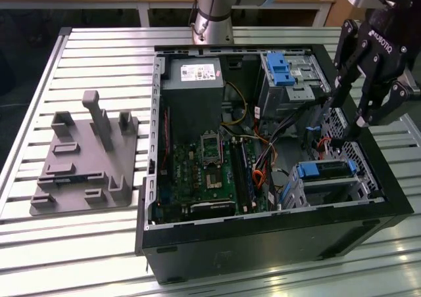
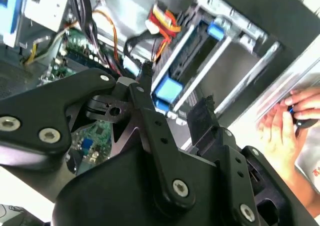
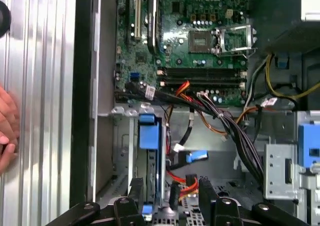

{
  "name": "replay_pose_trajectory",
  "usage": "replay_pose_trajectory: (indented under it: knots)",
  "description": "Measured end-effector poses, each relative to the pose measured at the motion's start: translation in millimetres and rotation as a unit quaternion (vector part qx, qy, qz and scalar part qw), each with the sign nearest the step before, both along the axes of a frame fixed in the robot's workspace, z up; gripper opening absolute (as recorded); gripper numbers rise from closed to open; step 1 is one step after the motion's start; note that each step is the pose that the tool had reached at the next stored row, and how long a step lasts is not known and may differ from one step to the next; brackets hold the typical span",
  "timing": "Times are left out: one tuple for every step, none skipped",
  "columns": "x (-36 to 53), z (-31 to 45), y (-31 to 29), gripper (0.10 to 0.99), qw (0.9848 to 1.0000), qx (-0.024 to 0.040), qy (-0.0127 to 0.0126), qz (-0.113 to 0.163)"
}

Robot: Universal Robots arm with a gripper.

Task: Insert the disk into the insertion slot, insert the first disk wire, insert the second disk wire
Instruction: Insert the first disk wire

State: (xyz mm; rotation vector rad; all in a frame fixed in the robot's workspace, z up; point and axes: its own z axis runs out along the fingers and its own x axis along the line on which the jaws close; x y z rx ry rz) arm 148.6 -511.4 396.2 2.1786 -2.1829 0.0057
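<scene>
Plainly, exterior view first. The gripper (image 1: 345, 123) hangs above the open computer case (image 1: 263, 244), near its wall at the exterior view's right. Its fingers stand moderately apart with nothing between them. The disk (image 1: 329, 169) lies just below the gripper, seated in the insertion slot (image 1: 309, 193). The disk's blue carrier end faces the exterior view's left, and its long axis runs across the view. Seating looks done. The orange-red wires (image 1: 322, 142) lie loose between fingertips and disk and are the nearest thing to the gripper. There is white lettering on the gripper body and a white label on the power supply (image 1: 192, 72); neither is transcribed. A grey fixture (image 1: 85, 159) rests on the counter (image 1: 99, 47), well apart.

Second wrist view. The gripper (image 2: 175, 86) is spread and empty. Beyond the gap, the disk (image 2: 168, 92) shows its blue carrier between the insertion slot (image 2: 250, 76) rails. The orange-red wires (image 2: 160, 16) lie past the fingertips, ungrasped. A person's hand (image 2: 287, 121) is outside the case.

First wrist view. The gripper (image 3: 170, 186) sits close to the insertion slot (image 3: 122, 151). The disk (image 3: 148, 131) is edge-on just ahead of one finger, long axis pointing away from the gripper. The orange-red wires (image 3: 182, 178) and a blue-tipped connector (image 3: 197, 157) lie ahead of the gap. Whether either is plugged cannot be told.
</scene>
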Motion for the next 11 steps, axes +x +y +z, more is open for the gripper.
replay_pose_trajectory:
  knots:
    - [4.6, -1.2, 1.3, 0.561, 1.0000, 0.0000, 0.0000, 0.000]
    - [9.4, -2.8, 2.0, 0.561, 1.0000, -0.0003, 0.0000, 0.000]
    - [13.4, -3.8, 2.2, 0.561, 1.0000, -0.0010, 0.0000, 0.000]
    - [16.2, -4.3, 2.3, 0.561, 1.0000, -0.0039, 0.0001, 0.000]
    - [18.2, -4.2, 2.3, 0.561, 1.0000, -0.0098, 0.0001, 0.000]
    - [19.2, -4.2, 2.3, 0.561, 0.9998, -0.0182, 0.0001, -0.001]
    - [19.5, -4.3, 2.3, 0.561, 0.9996, -0.0271, 0.0002, -0.002]
    - [19.4, -4.2, 2.3, 0.561, 0.9993, -0.0360, 0.0002, -0.004]
    - [19.4, -4.2, 2.2, 0.561, 0.9990, -0.0446, 0.0002, -0.006]
    - [19.5, -4.3, 2.3, 0.561, 0.9986, -0.0531, 0.0003, -0.009]
    - [19.5, -4.5, 2.3, 0.561, 0.9982, -0.0578, 0.0005, -0.013]
